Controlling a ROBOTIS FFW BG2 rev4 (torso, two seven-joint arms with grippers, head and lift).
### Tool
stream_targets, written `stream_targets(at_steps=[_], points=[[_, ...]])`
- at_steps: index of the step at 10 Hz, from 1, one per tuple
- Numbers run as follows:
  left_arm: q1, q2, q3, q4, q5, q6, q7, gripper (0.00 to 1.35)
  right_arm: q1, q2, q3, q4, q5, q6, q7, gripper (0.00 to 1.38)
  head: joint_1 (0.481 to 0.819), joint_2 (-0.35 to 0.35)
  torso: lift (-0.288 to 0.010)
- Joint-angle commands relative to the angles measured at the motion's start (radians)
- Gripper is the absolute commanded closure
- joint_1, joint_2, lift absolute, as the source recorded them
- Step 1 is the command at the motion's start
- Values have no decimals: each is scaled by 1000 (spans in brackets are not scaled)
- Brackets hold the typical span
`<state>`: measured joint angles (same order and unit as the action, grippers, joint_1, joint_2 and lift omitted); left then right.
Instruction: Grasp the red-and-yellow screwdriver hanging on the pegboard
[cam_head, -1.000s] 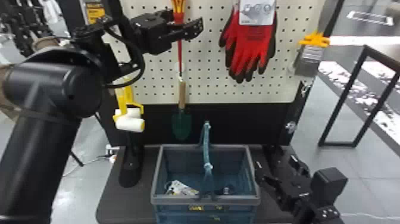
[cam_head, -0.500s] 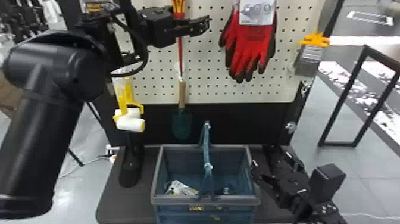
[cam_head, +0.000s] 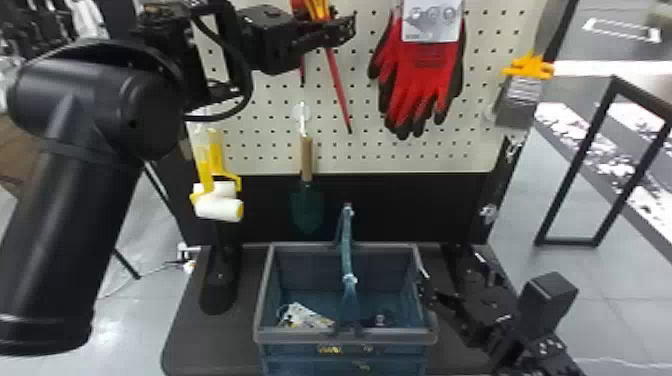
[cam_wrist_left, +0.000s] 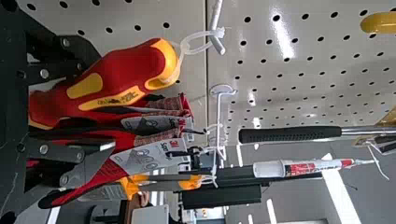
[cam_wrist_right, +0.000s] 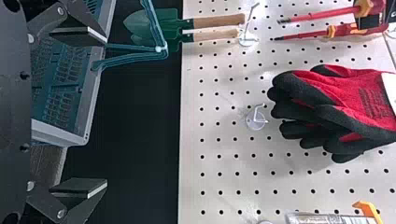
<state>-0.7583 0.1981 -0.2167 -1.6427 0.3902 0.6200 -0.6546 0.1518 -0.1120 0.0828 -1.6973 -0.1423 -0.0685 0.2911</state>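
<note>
Top centre, the left end effector (cam_head: 330, 32) is closing on the tilted red-and-yellow screwdriver (cam_wrist_left: 107, 79) on the white perforated pegboard (cam_head: 270, 135); the right end effector (cam_head: 465, 302) sits open, lower right.

It looked like a tool shop or workshop. On the white pegboard (cam_head: 430, 150) hung gloves (cam_head: 415, 75), a trowel (cam_head: 306, 210) and a brush (cam_head: 517, 95). Below it stood a shopping basket (cam_head: 262, 300).

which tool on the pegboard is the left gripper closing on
The red-and-yellow screwdriver, its handle between the left gripper's closing fingers; the trowel and red gloves hang untouched.
</note>
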Motion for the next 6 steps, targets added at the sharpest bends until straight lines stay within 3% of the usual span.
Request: stream_targets(at_steps=[1,6], points=[[-1,0,0,0,-2,4,0,1227,-1,0,0,1,0,-1,3,214,549,0,-100],[13,0,14,0,10,4,0,1213,-6,-2,0,8,0,-19,17,214,549,0,-100]])
